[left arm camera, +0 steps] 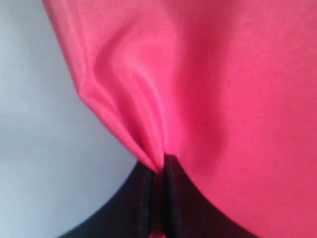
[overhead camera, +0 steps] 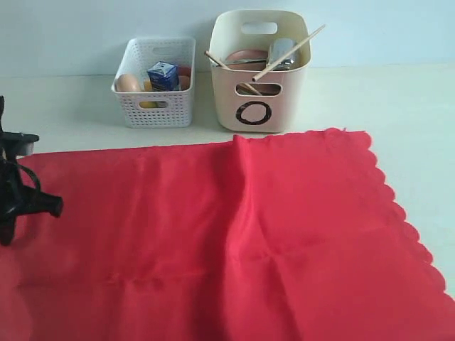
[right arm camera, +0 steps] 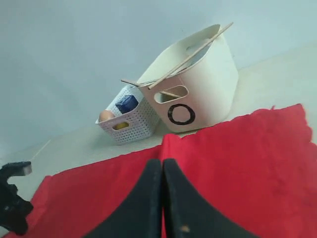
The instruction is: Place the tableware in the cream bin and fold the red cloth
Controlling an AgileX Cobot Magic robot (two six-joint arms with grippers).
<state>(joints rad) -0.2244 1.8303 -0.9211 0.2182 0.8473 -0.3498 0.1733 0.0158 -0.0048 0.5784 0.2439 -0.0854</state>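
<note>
Exterior view: showed the red cloth [overhead camera: 234,241] flat just before the cream bin [overhead camera: 259,71], long axis crosswise, scalloped edge rightward.
Left wrist view: caught left gripper [left arm camera: 159,173] clamped on a cloth fold.
Right wrist view: found right gripper [right arm camera: 161,166] with jaws together, facing the bin.

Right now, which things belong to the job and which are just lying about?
Job: red cloth, pinched by the left gripper; cream bin holding chopsticks and steel cup.
Lying about: white basket with egg and milk carton.
</note>
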